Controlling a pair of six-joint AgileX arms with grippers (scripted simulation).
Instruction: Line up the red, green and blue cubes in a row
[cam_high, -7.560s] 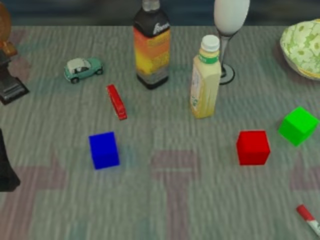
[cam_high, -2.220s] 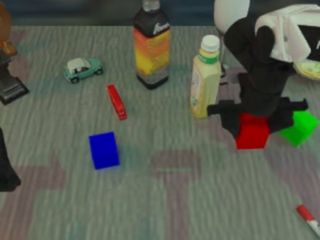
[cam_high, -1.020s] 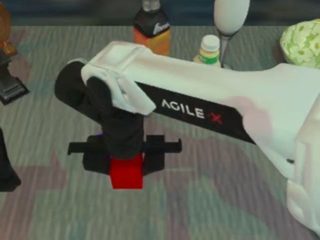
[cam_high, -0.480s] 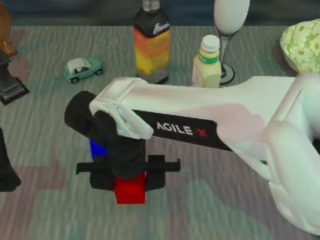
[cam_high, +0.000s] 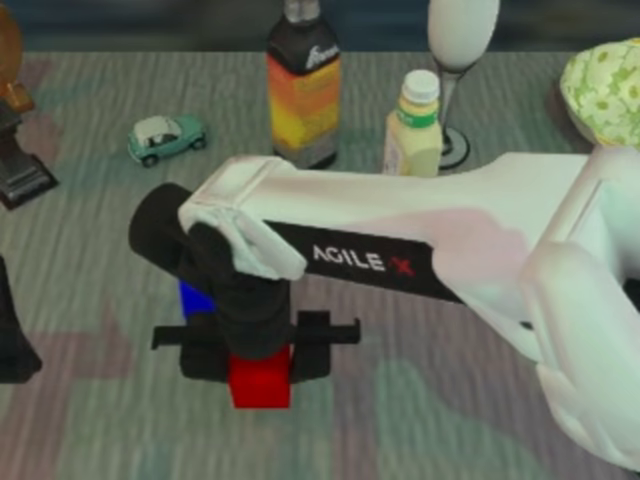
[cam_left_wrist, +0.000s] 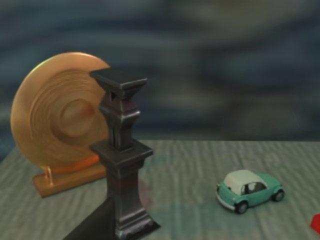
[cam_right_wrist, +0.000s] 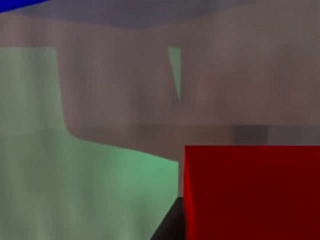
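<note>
Patterned table (cam_high: 420, 420), right end effector (cam_high: 258, 352) clamped on red cube (cam_high: 260, 382), beside blue cube (cam_high: 193, 297), left arm parked

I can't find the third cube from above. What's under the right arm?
Under the right arm, the right gripper has its jaws on the red cube; a sliver of blue cube shows. The green cube is covered.

table (cam_high: 100, 420) – toy car (cam_high: 166, 138) | bottles (cam_high: 303, 90) | trophy (cam_left_wrist: 122, 165)
</note>
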